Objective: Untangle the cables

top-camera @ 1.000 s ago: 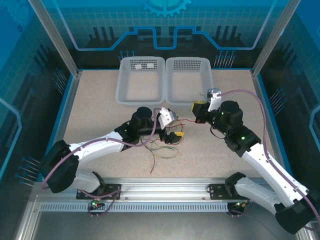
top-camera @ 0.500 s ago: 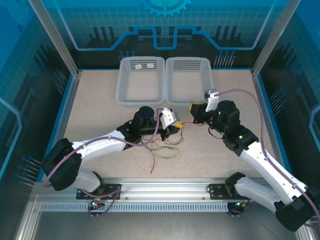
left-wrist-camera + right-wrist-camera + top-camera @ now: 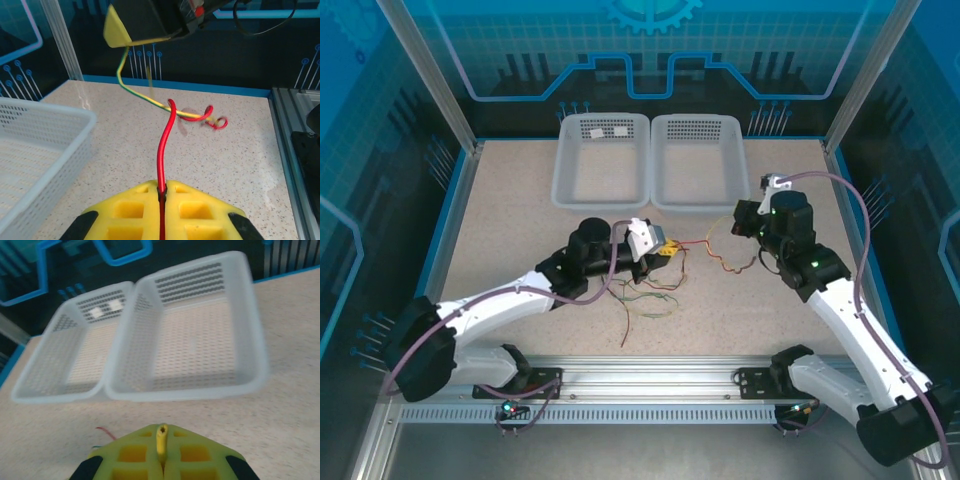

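At centre, left hand (image 3: 162, 192) has clamped red cable (image 3: 161, 150).

You've got the right gripper (image 3: 163, 467) at btm ctr, yellow pads (image 3: 130, 455) pinched on a yellow cable (image 3: 162, 437) stub poking up, w/ 2 white mesh baskets (image 3: 190, 390) side by side beyond on the speckled table (image 3: 280, 430) and a red cable (image 3: 102, 429) bit left of the pads.

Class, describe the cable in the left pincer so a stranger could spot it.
Find the two white baskets at the far edge of the table, then the left pincer in front of them. The cable clamped between its yellow pads is plain red, unlike the yellow-green cable crossing it.
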Robot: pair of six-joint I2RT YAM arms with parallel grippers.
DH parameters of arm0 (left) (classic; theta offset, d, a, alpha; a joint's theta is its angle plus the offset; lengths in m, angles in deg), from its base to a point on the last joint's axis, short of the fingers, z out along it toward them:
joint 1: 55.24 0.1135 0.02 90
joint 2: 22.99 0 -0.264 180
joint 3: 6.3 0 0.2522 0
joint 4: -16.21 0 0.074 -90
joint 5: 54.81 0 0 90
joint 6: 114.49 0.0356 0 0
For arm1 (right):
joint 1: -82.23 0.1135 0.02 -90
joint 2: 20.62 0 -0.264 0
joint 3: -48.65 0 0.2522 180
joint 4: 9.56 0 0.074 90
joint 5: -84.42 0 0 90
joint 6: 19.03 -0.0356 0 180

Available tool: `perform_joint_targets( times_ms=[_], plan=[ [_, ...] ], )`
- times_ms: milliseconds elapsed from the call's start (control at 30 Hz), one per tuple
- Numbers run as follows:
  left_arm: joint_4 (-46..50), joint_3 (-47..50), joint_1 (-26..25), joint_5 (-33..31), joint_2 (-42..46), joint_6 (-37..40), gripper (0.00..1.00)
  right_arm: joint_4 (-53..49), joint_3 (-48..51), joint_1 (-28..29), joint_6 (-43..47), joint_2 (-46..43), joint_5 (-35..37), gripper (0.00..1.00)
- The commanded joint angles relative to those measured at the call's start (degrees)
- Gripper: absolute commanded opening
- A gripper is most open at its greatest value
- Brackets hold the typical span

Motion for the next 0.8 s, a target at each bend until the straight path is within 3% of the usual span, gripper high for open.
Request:
perform_joint_targets(
  times_ms=[0,433,767],
  plan=[
    [-4.1,3.7,0.6,-2.4,4.0,1.5,0.00,-2.9,-0.5,-5.0,-1.3,-1.5,2.0,0.00],
    [-17.1,14.9,9.5,-6.2,15.3,-7.1,0.00,-2.6,3.0,-15.3,-3.0,-3.7,0.3,0.00],
    [-24.5,19.1,15.9,-13.2,20.9,-13.7,0.00,-3.8,3.9,-18.5,-3.4,-6.4,1.9,0.00]
  ],
)
